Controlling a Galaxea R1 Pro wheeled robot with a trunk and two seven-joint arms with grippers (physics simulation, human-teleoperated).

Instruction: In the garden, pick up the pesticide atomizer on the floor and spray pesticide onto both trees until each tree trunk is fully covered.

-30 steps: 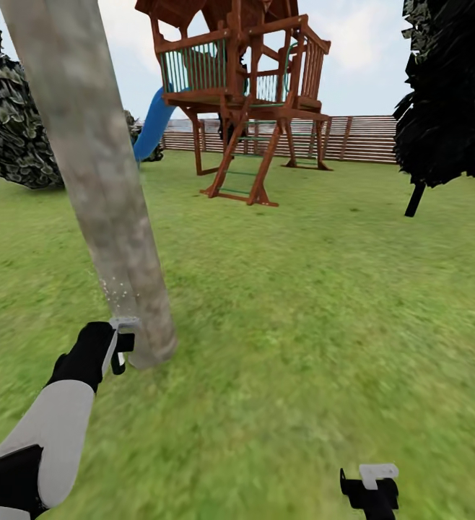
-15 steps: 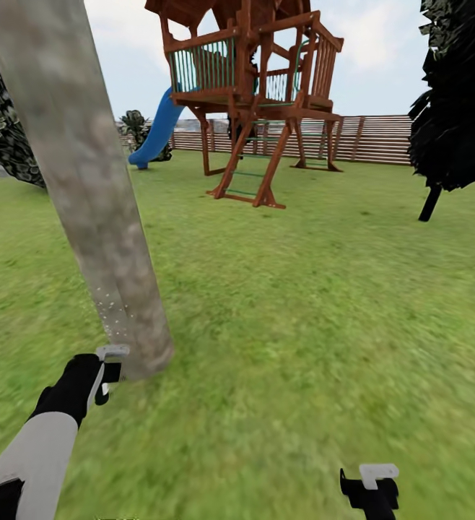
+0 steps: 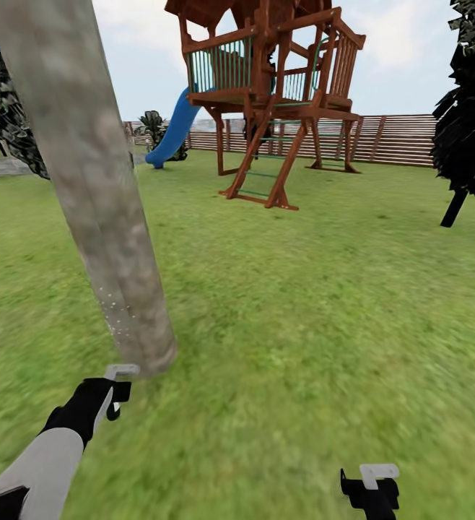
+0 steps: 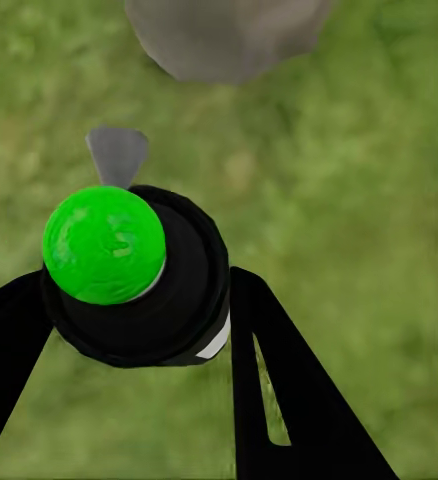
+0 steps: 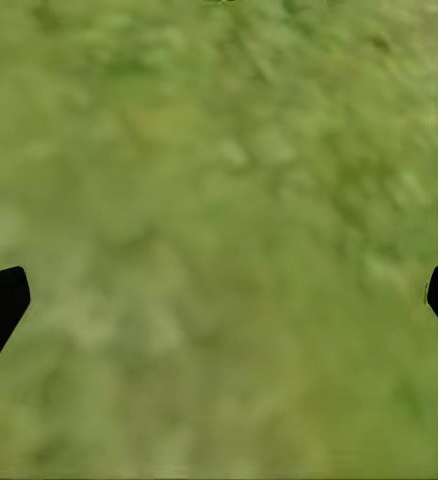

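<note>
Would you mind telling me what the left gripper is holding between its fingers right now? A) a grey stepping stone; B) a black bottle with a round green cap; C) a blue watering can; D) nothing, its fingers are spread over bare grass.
B: in the left wrist view the left gripper has its black fingers closed against a black atomizer with a round green cap, pointed toward the leaning tree trunk.

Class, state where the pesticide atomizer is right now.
In the left wrist view, the atomizer sits between the left pincer's fingers, its nozzle toward the leaning tree trunk at the head view's left.
</note>
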